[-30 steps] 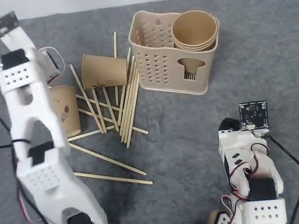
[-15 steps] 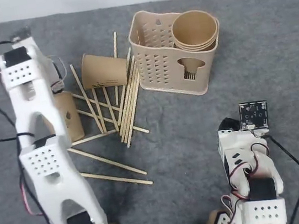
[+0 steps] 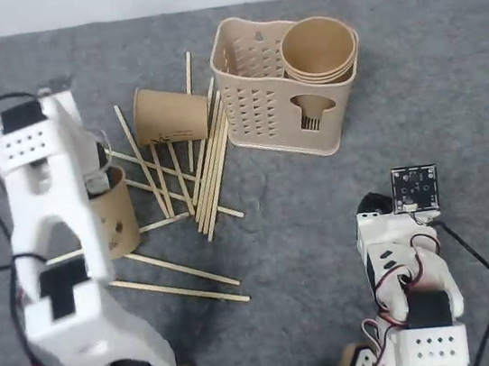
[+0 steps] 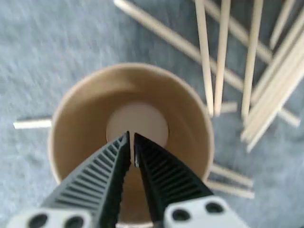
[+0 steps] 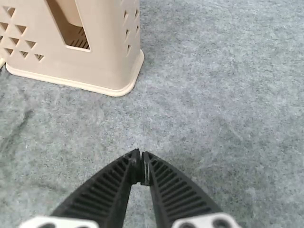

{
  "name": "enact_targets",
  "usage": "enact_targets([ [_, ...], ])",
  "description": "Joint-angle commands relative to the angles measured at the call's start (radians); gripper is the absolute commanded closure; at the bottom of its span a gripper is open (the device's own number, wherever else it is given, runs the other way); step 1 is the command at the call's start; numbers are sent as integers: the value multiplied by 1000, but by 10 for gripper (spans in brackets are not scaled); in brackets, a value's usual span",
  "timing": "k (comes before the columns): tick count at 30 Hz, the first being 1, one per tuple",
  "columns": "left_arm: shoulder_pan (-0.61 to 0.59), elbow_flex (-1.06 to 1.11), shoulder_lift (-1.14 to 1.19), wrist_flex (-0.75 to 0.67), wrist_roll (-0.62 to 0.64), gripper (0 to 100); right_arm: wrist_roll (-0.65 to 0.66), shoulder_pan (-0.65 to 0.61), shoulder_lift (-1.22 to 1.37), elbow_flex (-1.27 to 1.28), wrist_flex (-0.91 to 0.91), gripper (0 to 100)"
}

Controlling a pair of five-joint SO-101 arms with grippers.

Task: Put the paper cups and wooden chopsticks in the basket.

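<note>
Currently, entry: my left end effector [image 4: 131, 137], fingers together on nothing, pointing into the upright paper cup [image 4: 80, 109] directly beneath; risk judged: with no wall pinched, lifting would leave it behind or topple it onto chopsticks [image 4: 251, 71] just beside, basket [image 3: 260, 99] well beyond.

Layout around the basket [image 3: 264, 98]
Stacked paper cups [image 3: 320, 49] sit inside it; a toppled cup [image 3: 169, 114] and scattered chopsticks [image 3: 208, 165] lie left.

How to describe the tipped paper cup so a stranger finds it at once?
Start at the beige basket. Next to it, among the loose chopsticks, is a brown paper cup. It alone lies on its side; the other loose cup stands upright.
</note>
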Motion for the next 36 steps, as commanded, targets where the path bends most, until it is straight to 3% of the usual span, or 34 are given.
enact_targets([
  [1,9,225,-209,37,-83,986,17,-8,-2,21,12,990],
  [10,8,490,-428,-15,-147,986,17,-8,-2,21,13,990],
  [22,11,495,-792,-43,-140,984,17,-8,-2,21,13,990],
  [28,6,503,-850,-37,-140,979,17,-8,-1,21,13,990],
  [34,-112,478,-848,-40,-140,784,17,-8,-1,21,13,990],
  [36,-153,492,-848,-44,-140,765,17,-8,-1,21,13,990],
])
